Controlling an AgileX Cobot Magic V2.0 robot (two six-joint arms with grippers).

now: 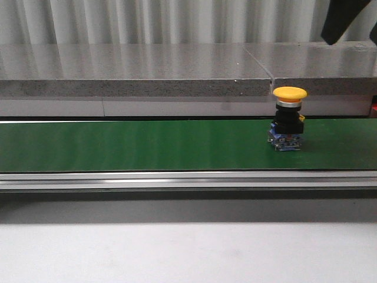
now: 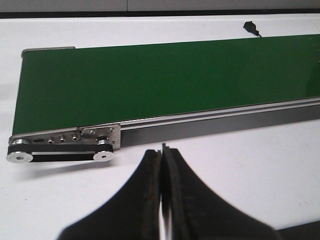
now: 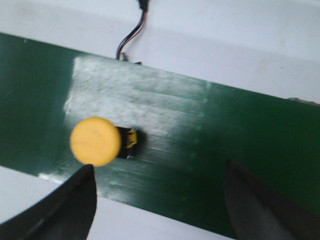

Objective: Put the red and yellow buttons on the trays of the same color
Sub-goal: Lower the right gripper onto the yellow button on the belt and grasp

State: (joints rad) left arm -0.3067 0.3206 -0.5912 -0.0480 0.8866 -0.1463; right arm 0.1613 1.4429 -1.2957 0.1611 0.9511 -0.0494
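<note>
A yellow button (image 1: 289, 118) with a black and blue base stands upright on the green conveyor belt (image 1: 135, 144), towards its right end. Seen from the right wrist, the yellow button (image 3: 96, 141) lies just beyond one finger of my right gripper (image 3: 159, 166), which hangs open over the belt's near edge with nothing between its fingers. A dark part of my right arm (image 1: 347, 17) shows at the top right of the front view. My left gripper (image 2: 162, 150) is shut and empty above the white table, just short of the belt's end. The red button and the trays are out of view.
A grey stone ledge (image 1: 135, 71) runs behind the belt and an aluminium rail (image 1: 177, 178) along its front. White table (image 1: 177, 253) lies in front. The belt's end roller bracket (image 2: 65, 147) is close to my left gripper. A cable (image 3: 131, 35) runs off the belt's far side.
</note>
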